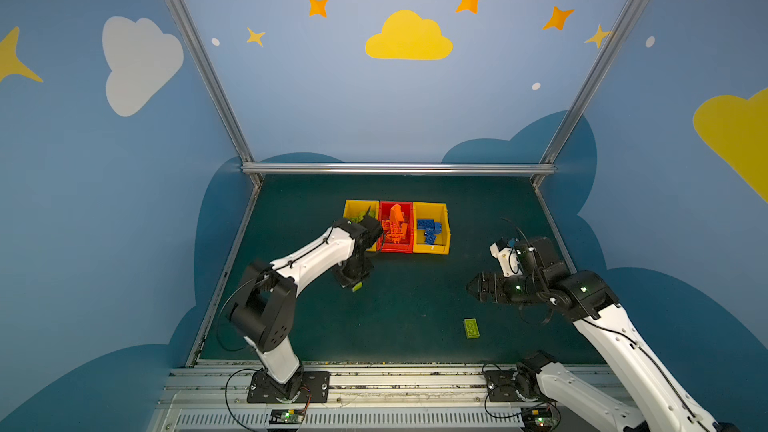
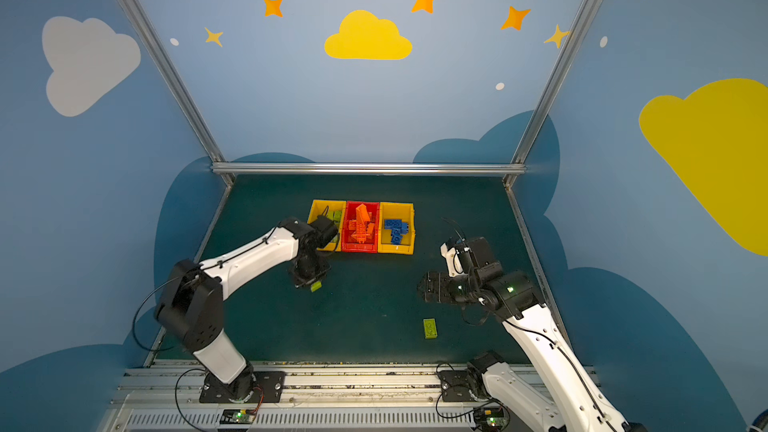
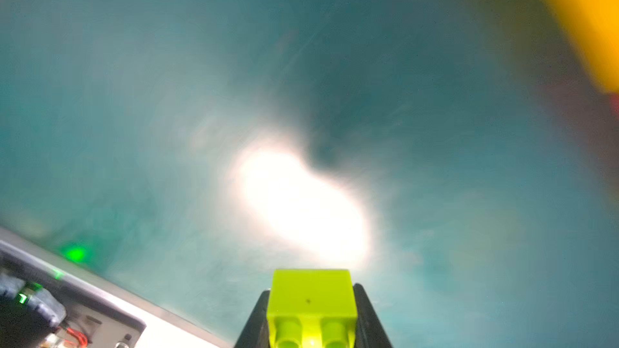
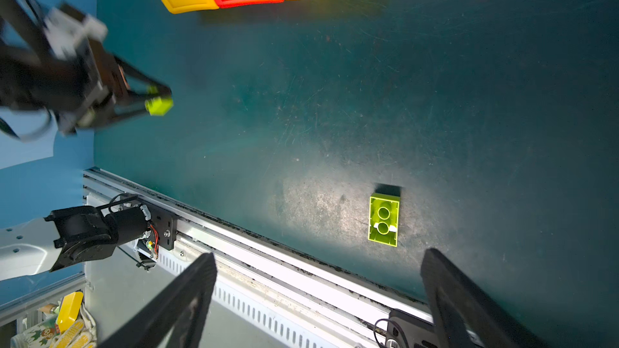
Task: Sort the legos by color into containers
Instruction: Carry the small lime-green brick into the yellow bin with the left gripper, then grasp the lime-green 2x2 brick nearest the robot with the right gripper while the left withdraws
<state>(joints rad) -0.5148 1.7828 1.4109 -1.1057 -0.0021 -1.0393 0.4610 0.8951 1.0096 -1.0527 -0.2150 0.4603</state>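
"Legos, where are they?"
"Orange ones are in the red bin, blue in the right yellow bin, and green in the left yellow bin. One oblong green brick lies alone on the mat."
"And the fingers?"
"The left gripper pinches a small green brick in front of the bins. The right gripper is spread wide and empty, near the oblong green brick."

walls: 3, blue, clouds, stars; frame: aluminium rails; floor: dark teal mat, scuffed
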